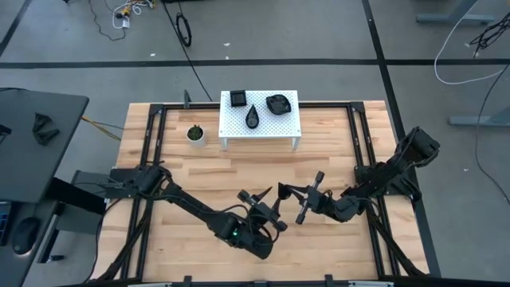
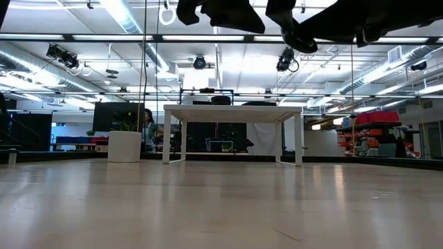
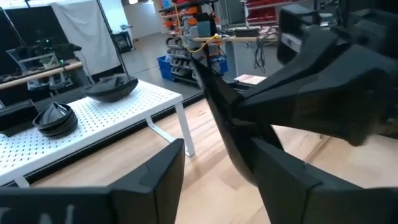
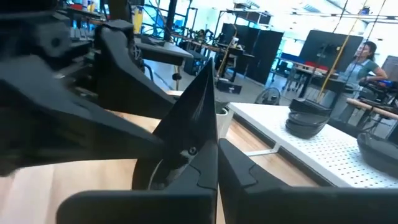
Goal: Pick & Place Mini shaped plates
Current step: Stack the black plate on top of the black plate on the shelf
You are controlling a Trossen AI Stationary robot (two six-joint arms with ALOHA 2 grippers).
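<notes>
Above the middle of the table, one black mini shaped plate (image 1: 284, 191) stands on edge in the air between my two grippers. My right gripper (image 4: 214, 149) is shut on it and comes in from the table's right. My left gripper (image 3: 214, 168) faces it from the left, open, with one finger on each side of the plate (image 3: 217, 112). Whether a left finger touches the plate I cannot tell. Three stacks of plates rest on the white perforated stand (image 1: 259, 127) at the far edge: square (image 1: 238, 98), teardrop (image 1: 253, 116) and leaf-shaped (image 1: 277, 104). My right gripper pinches the plate's rim (image 4: 194, 151) between its two fingers. The fingers lie level and come from the table's right side. The plate (image 4: 198, 109) stands on edge beyond the fingertips, lifted clear of the table.
A small white pot with a green plant (image 1: 195, 134) stands left of the stand. Black frame rails (image 1: 155, 143) run along the table's left and right sides. Bare wood (image 1: 239, 163) lies between the stand and the grippers. People show in the room beyond.
</notes>
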